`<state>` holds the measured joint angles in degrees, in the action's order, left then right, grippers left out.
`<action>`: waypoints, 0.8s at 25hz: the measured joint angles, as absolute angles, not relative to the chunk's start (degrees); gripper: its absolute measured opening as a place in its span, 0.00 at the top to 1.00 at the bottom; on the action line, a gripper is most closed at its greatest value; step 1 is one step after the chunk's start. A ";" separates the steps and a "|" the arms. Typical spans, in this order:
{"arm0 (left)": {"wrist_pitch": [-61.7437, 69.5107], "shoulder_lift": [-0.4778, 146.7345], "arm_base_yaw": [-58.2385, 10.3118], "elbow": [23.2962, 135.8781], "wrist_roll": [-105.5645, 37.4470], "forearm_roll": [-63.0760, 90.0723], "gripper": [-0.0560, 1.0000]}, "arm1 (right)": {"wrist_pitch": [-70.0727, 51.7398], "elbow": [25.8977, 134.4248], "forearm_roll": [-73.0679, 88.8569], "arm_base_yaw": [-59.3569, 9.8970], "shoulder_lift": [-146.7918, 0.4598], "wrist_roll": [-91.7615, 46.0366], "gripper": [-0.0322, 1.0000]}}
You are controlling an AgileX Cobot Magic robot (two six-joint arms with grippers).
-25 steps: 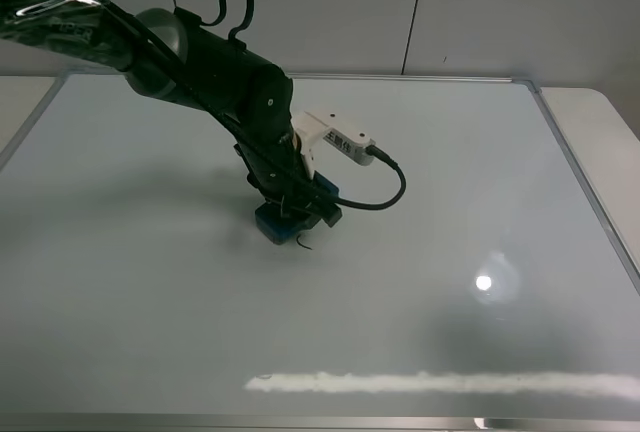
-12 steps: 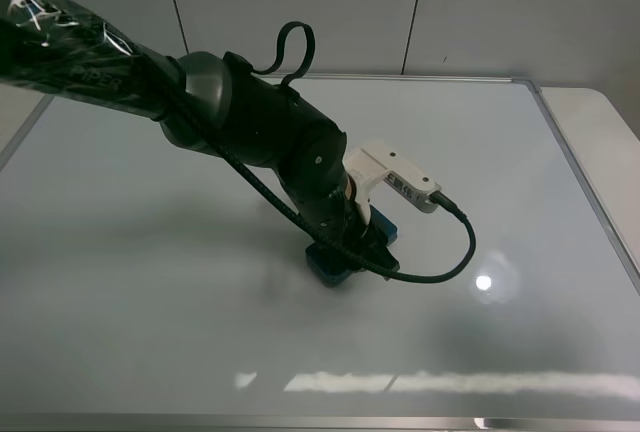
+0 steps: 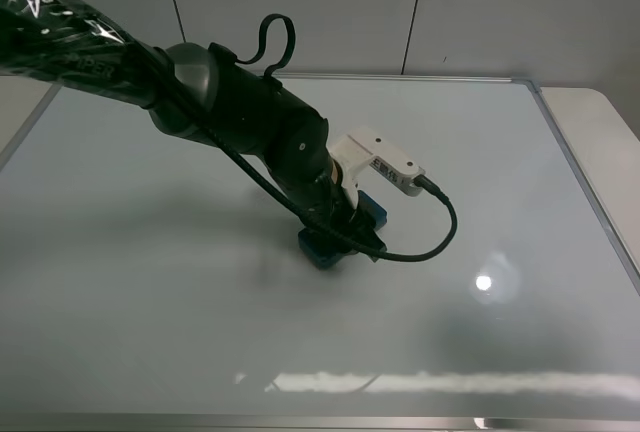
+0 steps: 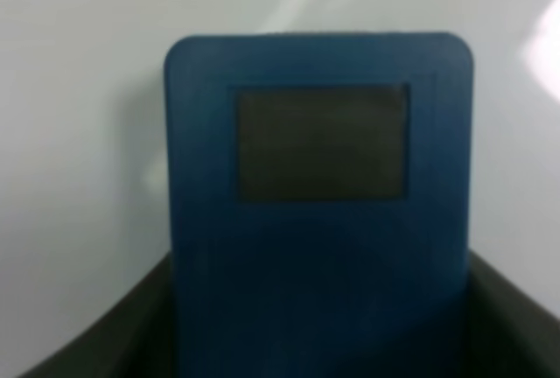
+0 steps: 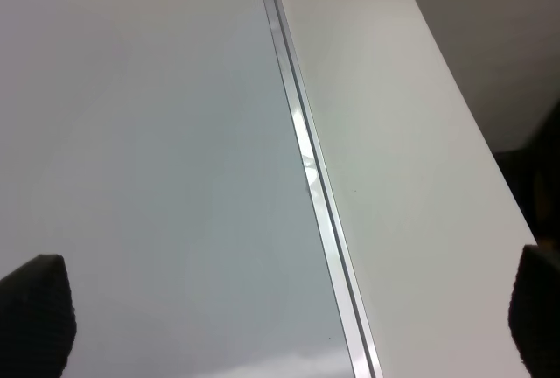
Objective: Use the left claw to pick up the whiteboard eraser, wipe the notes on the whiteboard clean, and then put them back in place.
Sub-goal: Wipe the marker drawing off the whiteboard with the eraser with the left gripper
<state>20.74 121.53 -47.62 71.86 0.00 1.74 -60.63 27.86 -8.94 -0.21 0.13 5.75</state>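
Note:
In the exterior high view the left claw (image 3: 342,232) is shut on the teal-blue whiteboard eraser (image 3: 320,250) and presses it flat on the whiteboard (image 3: 500,152) just right of the board's middle. The white module (image 3: 380,162) and a black cable loop sit beside the wrist. In the left wrist view the eraser (image 4: 319,185) fills the middle of the picture, with dark fingers (image 4: 96,343) at both of its sides. No notes show anywhere on the board; the spot under the eraser is hidden. The right gripper (image 5: 289,317) is open over the board's edge and is out of the exterior view.
The silver frame (image 5: 306,168) runs along the board's right side, with the white table (image 3: 610,142) beyond it. A glare strip (image 3: 450,382) lies along the board's front edge and a light spot (image 3: 484,282) right of the eraser. Grey wall panels stand behind.
The left claw slid the eraser right and toward the front, then back a little to the left. The small black scribble beside the eraser a second ago no longer shows.

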 joint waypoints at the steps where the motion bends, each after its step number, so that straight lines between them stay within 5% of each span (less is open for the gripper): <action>1: 20.28 121.53 -46.88 71.46 -0.30 1.03 0.43 | -60.63 27.86 -8.94 -0.21 0.13 5.75 0.01; 11: 16.42 119.74 -36.76 67.44 0.00 -2.26 0.43 | -60.63 27.86 -8.94 -0.21 0.13 5.75 0.01; 20: 27.25 115.39 -26.41 66.16 0.00 -8.45 0.43 | -60.63 27.86 -8.94 -0.21 0.13 5.75 0.01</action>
